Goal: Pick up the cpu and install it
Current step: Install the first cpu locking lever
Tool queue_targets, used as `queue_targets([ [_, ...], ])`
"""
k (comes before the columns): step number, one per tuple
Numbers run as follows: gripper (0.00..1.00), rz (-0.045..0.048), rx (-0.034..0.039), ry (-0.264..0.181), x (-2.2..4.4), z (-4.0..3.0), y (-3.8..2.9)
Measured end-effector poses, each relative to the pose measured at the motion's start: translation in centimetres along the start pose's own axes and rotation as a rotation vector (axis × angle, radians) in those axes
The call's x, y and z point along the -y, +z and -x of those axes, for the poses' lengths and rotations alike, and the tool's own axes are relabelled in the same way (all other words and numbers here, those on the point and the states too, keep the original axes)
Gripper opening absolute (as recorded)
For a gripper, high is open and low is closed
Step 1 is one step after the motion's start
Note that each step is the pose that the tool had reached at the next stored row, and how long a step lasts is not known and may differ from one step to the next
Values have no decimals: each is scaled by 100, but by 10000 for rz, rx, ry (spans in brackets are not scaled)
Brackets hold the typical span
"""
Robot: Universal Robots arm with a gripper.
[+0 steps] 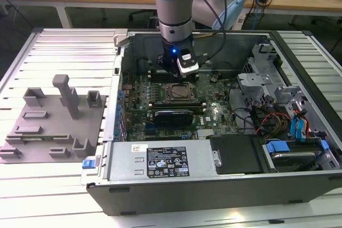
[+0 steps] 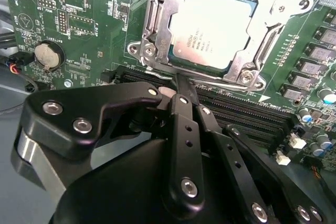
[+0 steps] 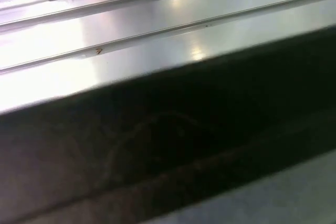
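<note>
One flat square silvery-topped cpu [image 2: 218,29] already lies inside the metal socket frame [image 2: 157,40] on the green motherboard [image 2: 79,19], just beyond the black gripper [image 2: 181,85]; jaws pinched together, empty.

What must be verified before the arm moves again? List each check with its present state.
1. Silvery square cpu lies inside the metal socket frame: ok.
2. Cpu sits flat, corners level: cannot tell.
3. Black gripper holds nothing: ok.
4. Gripper is off the cpu, near the frame's edge: ok.
5. Gripper is above the green motherboard inside the open computer case: ok.
</note>
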State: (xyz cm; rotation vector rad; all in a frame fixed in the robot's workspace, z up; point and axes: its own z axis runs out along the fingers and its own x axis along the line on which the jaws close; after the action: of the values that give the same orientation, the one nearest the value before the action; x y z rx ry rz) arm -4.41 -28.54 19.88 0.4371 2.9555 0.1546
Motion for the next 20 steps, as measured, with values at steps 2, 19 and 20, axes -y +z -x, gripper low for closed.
queue_targets([
  [2, 11, 1, 3, -1, -1, 0, -2],
  [19, 11, 97, 152, -7, -18, -54, -95],
  [20, 11, 96, 174, -10, -17, -55, -90],
])
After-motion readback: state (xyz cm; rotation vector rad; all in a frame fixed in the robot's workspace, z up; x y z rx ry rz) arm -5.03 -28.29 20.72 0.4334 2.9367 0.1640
